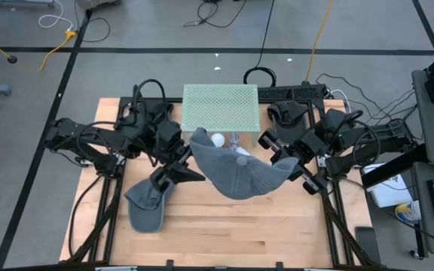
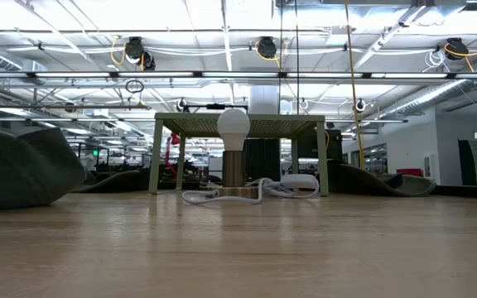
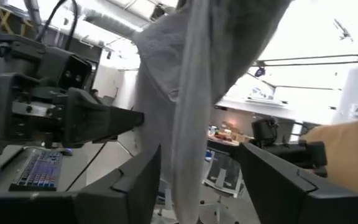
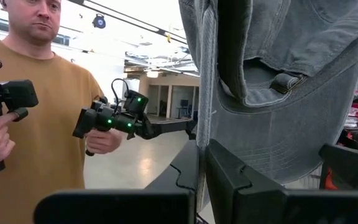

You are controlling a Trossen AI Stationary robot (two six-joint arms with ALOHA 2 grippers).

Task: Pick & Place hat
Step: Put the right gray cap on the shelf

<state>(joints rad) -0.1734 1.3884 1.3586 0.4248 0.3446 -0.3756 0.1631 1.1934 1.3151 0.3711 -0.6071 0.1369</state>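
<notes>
A grey hat [image 1: 236, 177] hangs high over the table's middle between my two grippers; it shows in neither gripper's reach in the low view. My right gripper [image 1: 288, 167] [image 4: 205, 168] is at the hat's right end, shut on it. My left gripper [image 1: 181, 172] [image 3: 201, 180] is at the hat's left end and open. A hanging fold of the hat [image 3: 185, 93] runs between its fingers; whether it touches them I cannot tell. A second grey cap [image 1: 145, 207] [image 2: 23, 165] lies flat on the table near the left. My right gripper pinches the hat's edge [image 4: 207, 118] at its right end between the two fingers, coming from the table's right side. The cloth runs out of the shut fingers and spreads beyond them [image 4: 291, 81]. The hat is lifted clear of the table.
A green perforated stand [image 1: 221, 109] [image 2: 238, 124] sits at the table's far middle, with a white bulb lamp [image 2: 233, 128] and a white cable [image 2: 247, 192] in front of it. A person in an orange shirt [image 4: 36, 124] stands beyond the table holding hand controllers.
</notes>
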